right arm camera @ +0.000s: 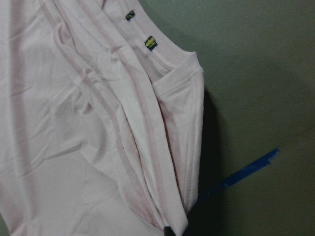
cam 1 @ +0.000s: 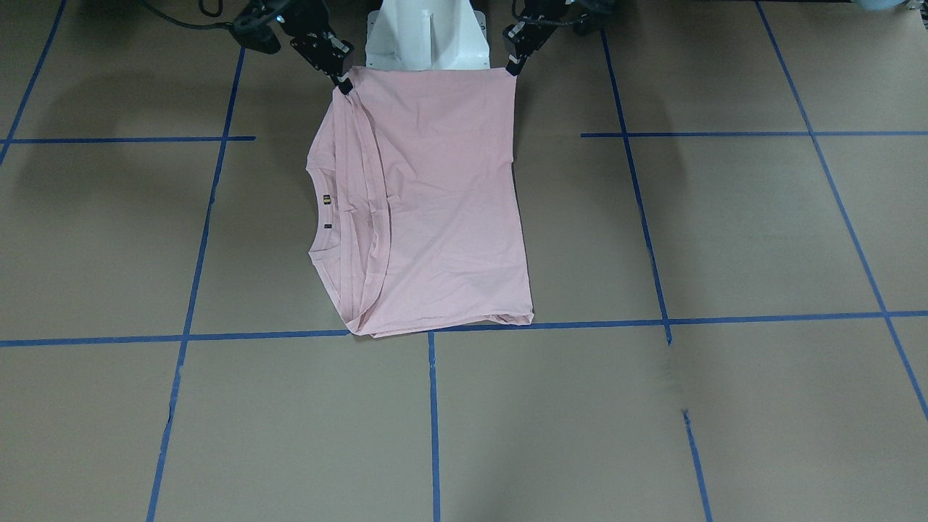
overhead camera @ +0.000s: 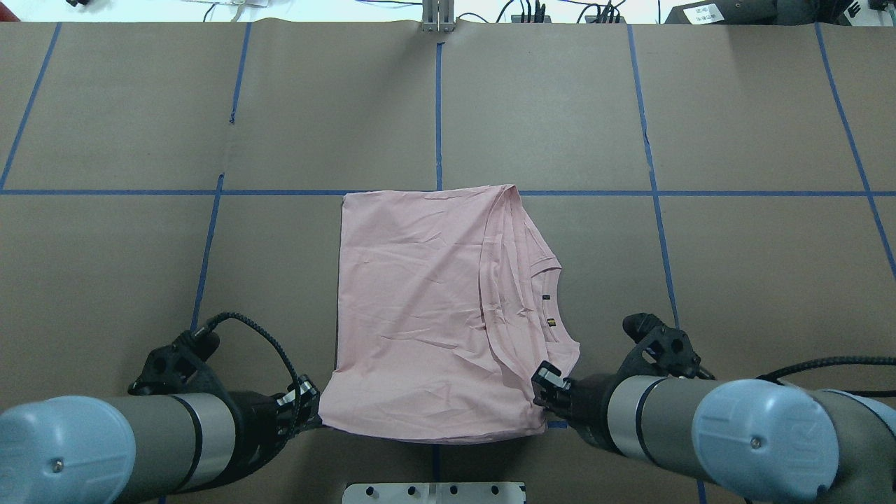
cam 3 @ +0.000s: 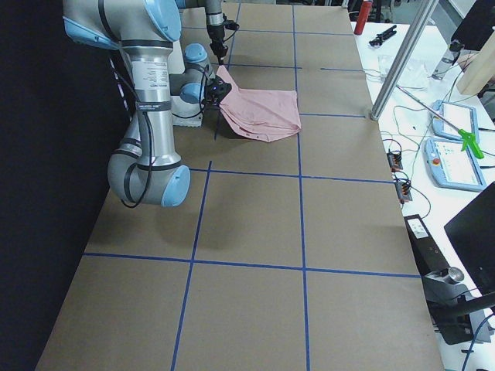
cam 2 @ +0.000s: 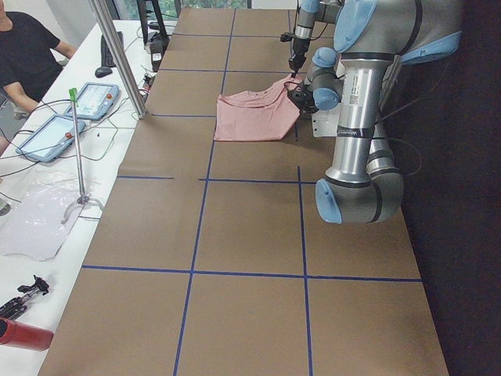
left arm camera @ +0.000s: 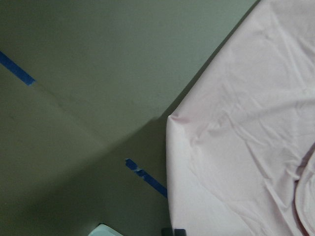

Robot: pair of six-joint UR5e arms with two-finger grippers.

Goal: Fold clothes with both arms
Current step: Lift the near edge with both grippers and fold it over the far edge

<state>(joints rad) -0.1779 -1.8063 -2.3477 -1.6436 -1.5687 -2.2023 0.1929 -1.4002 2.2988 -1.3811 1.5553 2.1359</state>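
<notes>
Lying in the middle of the table [overhead camera: 140,245], close in front of the robot's white base [cam 1: 424,36], the pale pink T-shirt [overhead camera: 420,308] is folded into a rough rectangle. Its plain side is up, so no print is to be seen. The ribbed neck opening [overhead camera: 556,308] points to the robot's right, with a small dark label [overhead camera: 551,323] inside it. Several hem edges are stacked beside the neck. The far edge of the shirt rests along a blue tape line [overhead camera: 630,193] that crosses the table.

The left fingers [cam 1: 515,67] are closed on the near corner at the robot's left. The right fingers [cam 1: 341,83] are closed on the near corner at the neck side, where the layers bunch together. In each wrist view the cloth runs down into a dark fingertip at the bottom edge. In both side views the near edge of the shirt is raised above the table at the fingers. The cloth slopes down from there, and its far part rests flat. Both arms are low over the near side of the table, one at each side of the base.
</notes>
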